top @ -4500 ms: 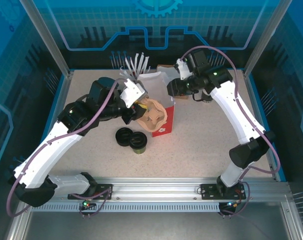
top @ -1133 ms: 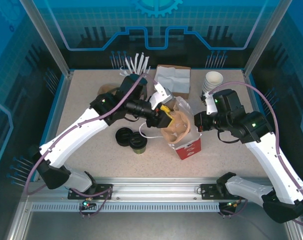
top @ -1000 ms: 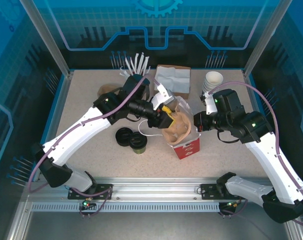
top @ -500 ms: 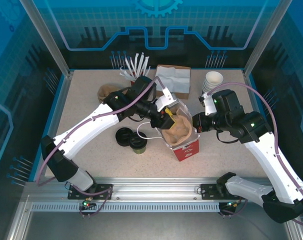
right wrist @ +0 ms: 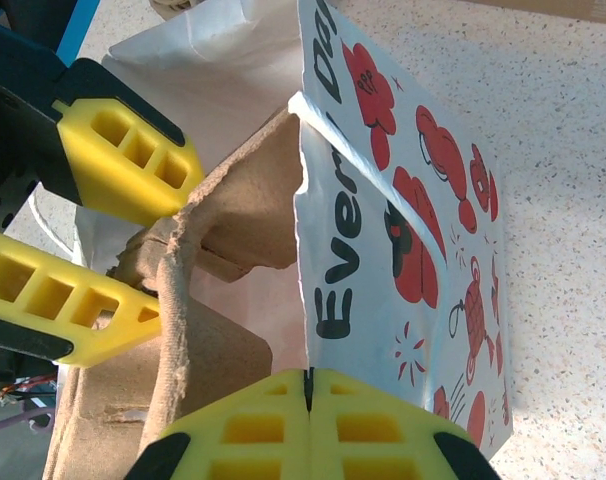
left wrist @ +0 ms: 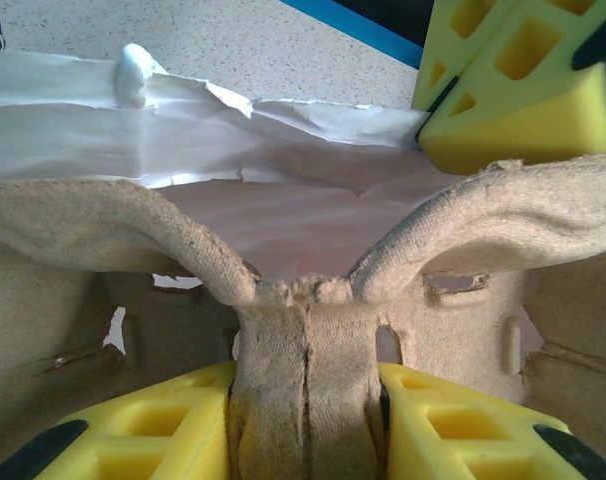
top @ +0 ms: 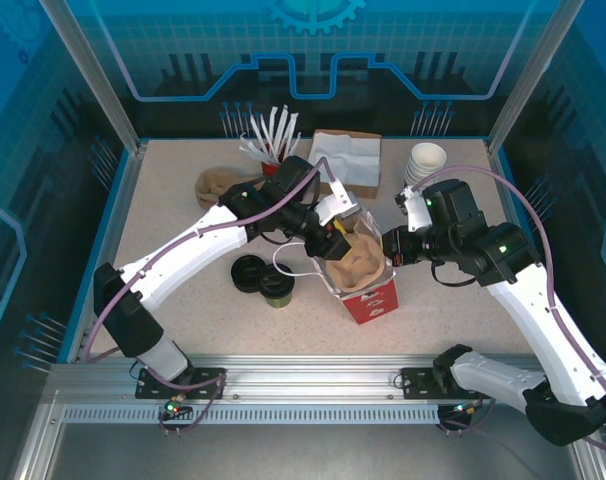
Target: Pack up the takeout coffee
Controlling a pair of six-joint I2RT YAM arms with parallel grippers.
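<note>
**Coffee waits on the table as both arms work at the bag**

The left gripper (top: 333, 237) is clamped on the middle rib of a brown pulp cup carrier (top: 355, 258), one yellow finger on each side of the rib in the left wrist view; the carrier sits in the open mouth of a red-and-white paper bag (top: 375, 297) standing near the middle of the table (top: 453, 315); the right gripper (top: 387, 246), its fingers pressed together, pinches the bag's upper edge from the right side; the takeout coffee (top: 276, 285) stands upright on the table to the left of the bag, apart from it and from both grippers, just beside a stack of black lids (top: 248, 272); a stack of white paper cups (top: 427, 160) stands at the far right.
</note>
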